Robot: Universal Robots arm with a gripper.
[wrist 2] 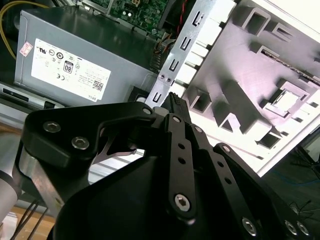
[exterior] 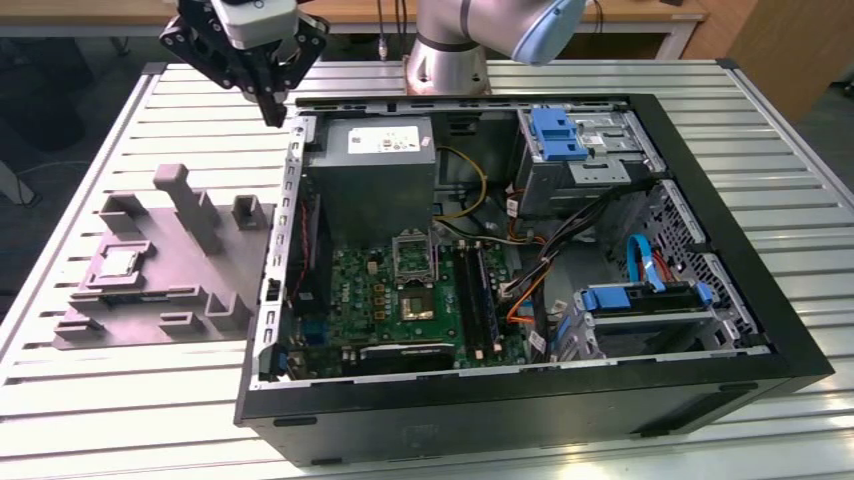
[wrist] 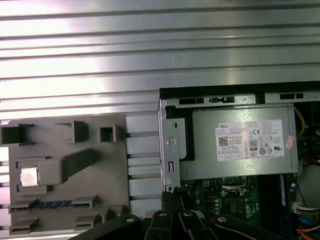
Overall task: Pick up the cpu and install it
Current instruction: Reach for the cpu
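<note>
The cpu [exterior: 115, 263] is a small silvery square lying flat in a recess of the grey fixture plate [exterior: 160, 290], at the exterior view's left, on the slatted table. It also shows as a bright square in both wrist views: cpu [wrist: 29, 176], cpu [wrist 2: 287, 101]. My gripper [exterior: 276, 112] hangs high above the table near the back left corner of the open computer case [exterior: 747, 330], well away from the cpu. Its black fingers [wrist 2: 173, 102] meet at the tips with nothing between them. The motherboard's socket [exterior: 412, 248] sits inside the case below the power supply [exterior: 371, 165].
Grey posts and blocks [exterior: 187, 205] stand up from the fixture plate around the cpu. The case's metal wall [exterior: 284, 230] rises between fixture and motherboard [exterior: 400, 300]. Inside are cables [exterior: 561, 250], blue drive bays [exterior: 641, 300] and the brownish socket [exterior: 418, 306] fixed to the board.
</note>
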